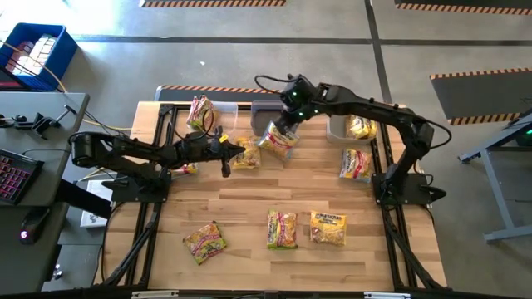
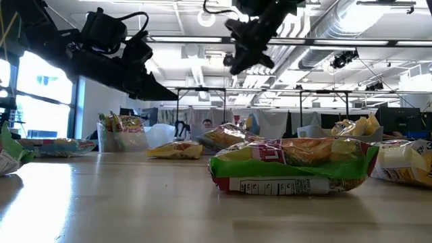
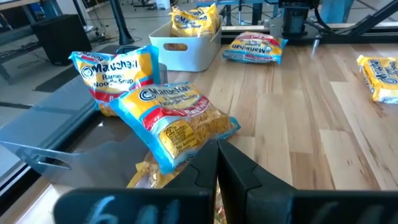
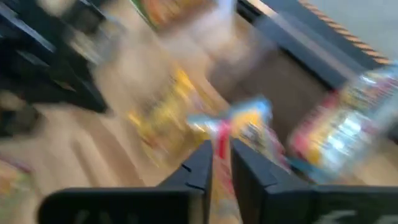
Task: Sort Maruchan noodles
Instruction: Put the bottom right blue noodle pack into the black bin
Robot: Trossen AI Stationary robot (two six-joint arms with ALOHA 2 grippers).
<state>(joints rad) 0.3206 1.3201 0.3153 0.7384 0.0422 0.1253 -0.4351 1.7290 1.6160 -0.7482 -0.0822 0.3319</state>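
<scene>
Presently, a blue-and-yellow flat plastic Maruchan noodle packet [image 1: 277, 138] is seen leaning on the edge of a dark bin, below the empty right gripper [image 4: 221, 163], near the table's twelve o'clock edge. Just at its nine o'clock side, a second yellow plastic packet [image 1: 245, 154] is found lying on the light wooden tabletop [image 1: 249, 208], with the clenched left gripper [image 3: 217, 167] beside it; nothing is gripped by that one. Toward six o'clock, three further packets are laid apart: a green-red one [image 1: 204, 242], a pink-red one [image 1: 282, 228] and a yellow one [image 1: 328, 227]. At three o'clock another pink-red packet [image 1: 355, 164] is placed below a white rectangular bin [image 1: 339, 131] holding yellow packets. At eleven o'clock, packets are stood in a clear plastic bin [image 1: 224, 112].
</scene>
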